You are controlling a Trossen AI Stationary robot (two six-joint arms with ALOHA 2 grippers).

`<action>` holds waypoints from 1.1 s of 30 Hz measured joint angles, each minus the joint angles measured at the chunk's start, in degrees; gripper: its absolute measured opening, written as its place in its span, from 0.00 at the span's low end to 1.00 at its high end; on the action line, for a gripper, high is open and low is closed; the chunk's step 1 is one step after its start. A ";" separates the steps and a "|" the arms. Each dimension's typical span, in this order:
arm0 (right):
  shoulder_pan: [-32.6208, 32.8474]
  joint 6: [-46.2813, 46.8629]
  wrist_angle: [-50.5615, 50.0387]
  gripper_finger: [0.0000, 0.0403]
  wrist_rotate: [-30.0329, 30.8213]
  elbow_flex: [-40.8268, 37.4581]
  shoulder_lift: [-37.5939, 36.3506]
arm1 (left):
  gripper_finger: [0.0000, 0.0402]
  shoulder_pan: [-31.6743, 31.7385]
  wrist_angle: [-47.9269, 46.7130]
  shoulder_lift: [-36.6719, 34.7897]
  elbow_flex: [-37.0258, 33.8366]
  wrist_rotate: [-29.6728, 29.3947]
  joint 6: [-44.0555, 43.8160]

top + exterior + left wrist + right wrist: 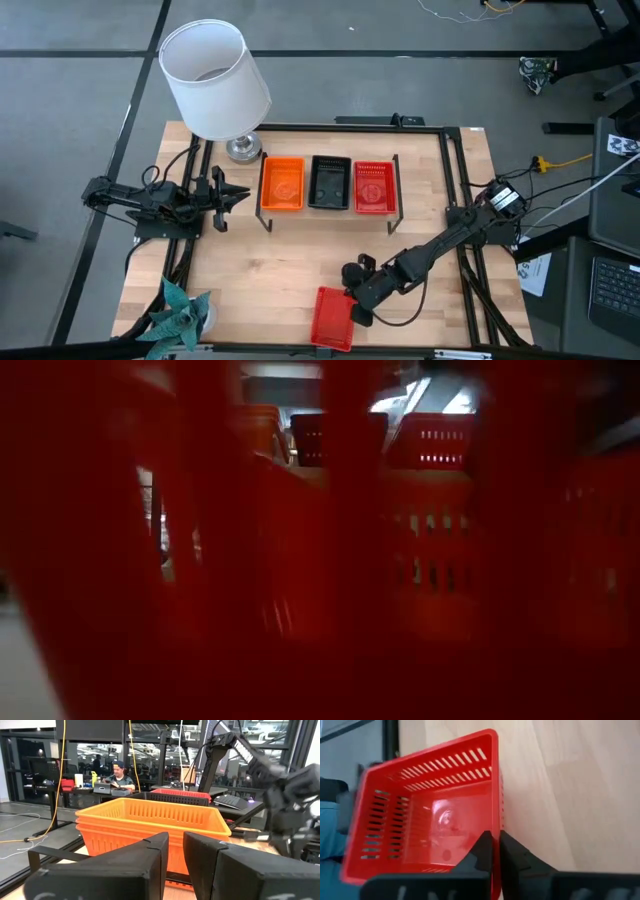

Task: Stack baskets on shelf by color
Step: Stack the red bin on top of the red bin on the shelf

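Observation:
The shelf (405,215) stands mid-table and carries three stacks of baskets side by side: orange (282,184), black (329,183) and red (374,186). One more red basket (330,318) is at the table's near edge, open side up, with my right gripper (352,306) shut on it. In the low view this basket (330,610) fills the picture close to the lens. My left gripper (238,195) waits level beside the shelf's left end; its fingers (150,865) stand a narrow gap apart with nothing between them, facing the orange stack (150,825). My right gripper holds the red basket by the rim of its right side wall (495,832), one finger (479,851) inside the basket and one outside. The fingers slant down from the table's far right and lie across the wall. Whether the basket is clear of the table I cannot tell.
A lamp with a white shade (215,75) stands at the table's far left corner, its base (243,149) just left of the shelf. A teal plant-like thing (180,315) sits at the near left corner. Bare wood lies between shelf and near edge. A person (120,774) sits in the room beyond.

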 joint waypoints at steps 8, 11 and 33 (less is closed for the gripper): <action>0.09 -10.43 -29.99 0.01 1.79 26.34 -0.20 | 0.13 0.00 0.00 0.00 -0.01 -0.01 0.00; -0.19 -14.62 -43.26 0.01 6.66 37.17 -0.33 | 0.13 0.00 0.00 0.00 0.00 -0.02 0.00; -20.68 -35.80 -73.74 0.00 28.58 65.37 -17.45 | 0.13 0.02 -0.42 0.00 -0.01 0.00 0.00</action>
